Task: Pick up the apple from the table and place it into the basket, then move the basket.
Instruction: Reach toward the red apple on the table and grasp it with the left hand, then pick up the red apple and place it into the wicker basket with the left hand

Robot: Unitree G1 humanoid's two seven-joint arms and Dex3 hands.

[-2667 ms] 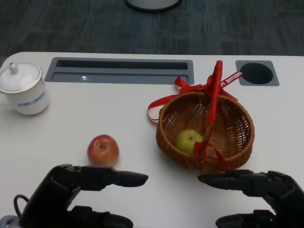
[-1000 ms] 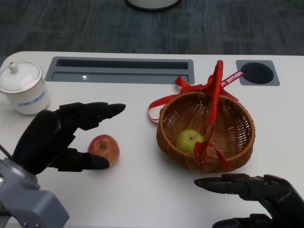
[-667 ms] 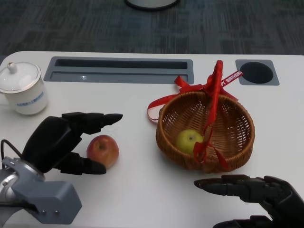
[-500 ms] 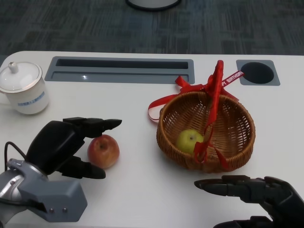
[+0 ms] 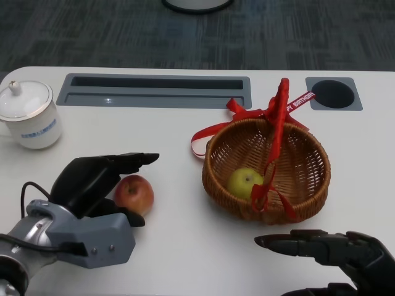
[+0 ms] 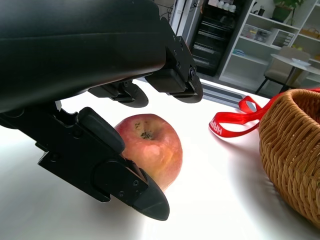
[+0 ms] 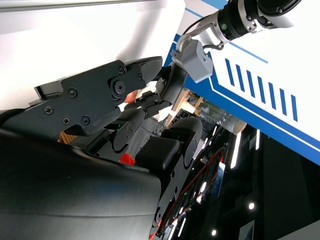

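White lidded cup (image 5: pixel 29 117) stands at the far left of the surface (image 5: pixel 179 246). Left hand (image 5: pixel 92 182) has its fingers spread around the red apple (image 5: pixel 134 193), which rests on the surface. Wicker basket (image 5: pixel 266 169) holds a green apple (image 5: pixel 245 182). Right hand (image 5: pixel 327 253) hovers open, empty.

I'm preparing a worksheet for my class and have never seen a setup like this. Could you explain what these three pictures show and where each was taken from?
A humanoid robot sits at a white table. The head view looks down from above; the other two come from cameras at its wrists. Its left hand, black and many-fingered, is cupped around a red apple, fingers either side, not yet lifting it. The right hand is open near the table edge. A wicker basket with red ribbon holds a green apple. A lidded white cup stands at the far left.
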